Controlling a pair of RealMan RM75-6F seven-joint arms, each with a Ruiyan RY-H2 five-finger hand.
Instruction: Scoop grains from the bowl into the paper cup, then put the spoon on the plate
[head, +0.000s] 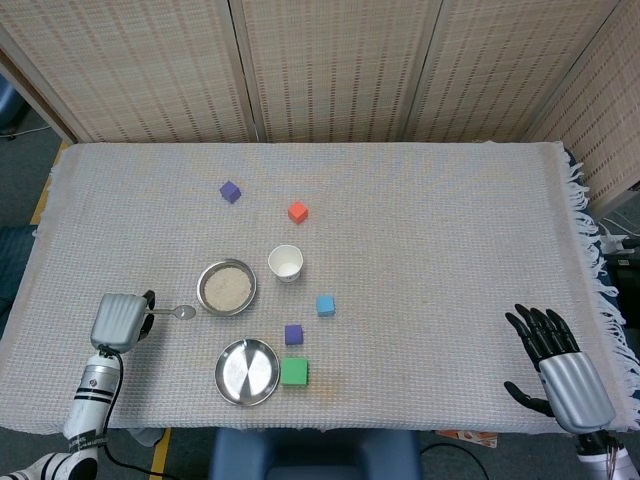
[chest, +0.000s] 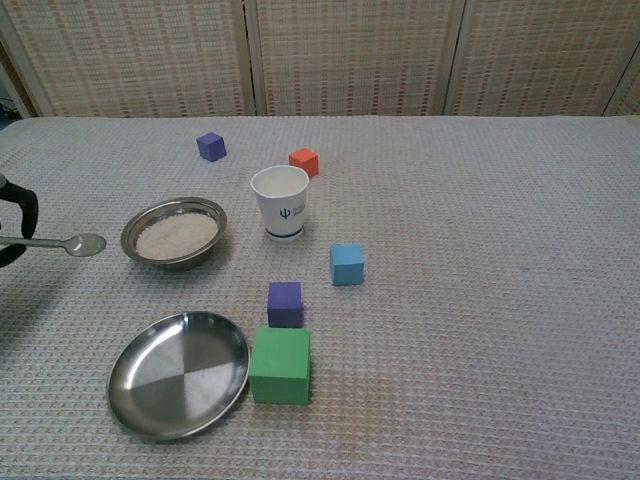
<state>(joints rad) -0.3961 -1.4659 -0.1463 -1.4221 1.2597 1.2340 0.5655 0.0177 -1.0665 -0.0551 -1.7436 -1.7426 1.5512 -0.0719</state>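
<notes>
The left hand (head: 120, 320) holds the spoon (head: 176, 312) by its handle at the table's left edge, the spoon bowl pointing toward the bowl of grains (head: 227, 287) and stopping just short of its rim. The chest view shows only this hand's dark fingertips at the frame edge, but it shows the spoon raised off the cloth, roughly level. The paper cup (chest: 280, 201) stands upright just right of the bowl; its printed mark shows only in the chest view. The plate (chest: 179, 373) lies nearer the robot, with a green block (chest: 280, 365) touching its right rim. The right hand (head: 558, 362) appears in the head view alone, fingers spread and holding nothing, hovering near the table's right front corner, well apart from everything.
</notes>
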